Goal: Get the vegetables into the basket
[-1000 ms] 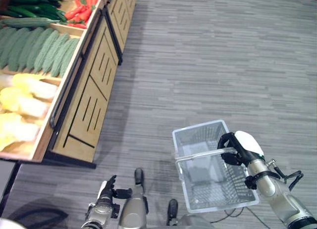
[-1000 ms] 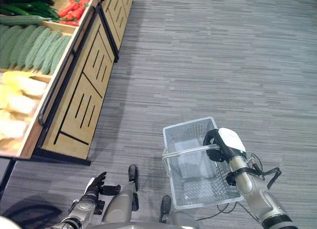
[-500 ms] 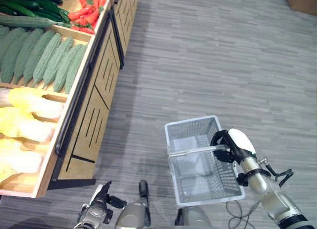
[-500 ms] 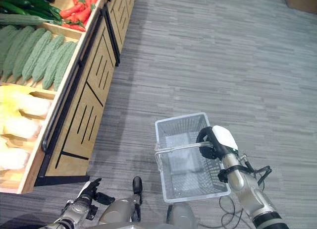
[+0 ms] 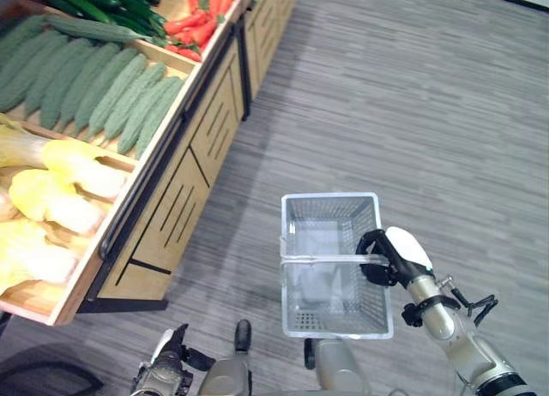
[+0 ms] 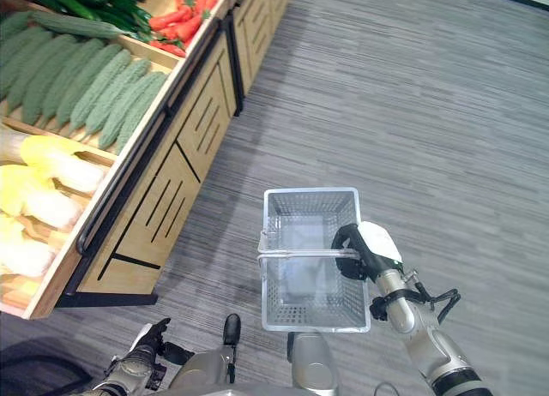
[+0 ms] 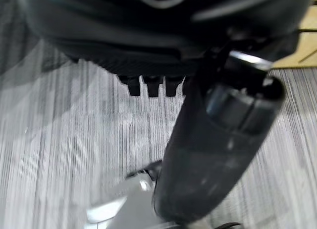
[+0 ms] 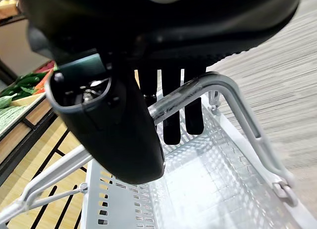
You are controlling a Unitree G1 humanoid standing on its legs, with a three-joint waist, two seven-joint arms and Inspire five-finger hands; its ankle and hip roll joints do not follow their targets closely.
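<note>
Vegetables [image 5: 103,105] on wooden display stand [image 5: 184,186] at left, one plastic basket [image 5: 330,315] with nothing in it, handle [image 5: 326,259] gripped by right hand [image 5: 390,257], left hand [image 5: 169,362] low, fingers relaxed, holding nothing

Right hand [image 6: 358,247] gripping basket [image 6: 310,315] handle, vegetables [image 6: 94,87] on shelf [image 6: 163,169]

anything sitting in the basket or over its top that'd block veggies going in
Nothing visible does. The basket looks empty; only its handle, held by the right hand, crosses the open top. The vegetables lie on the stand.
</note>
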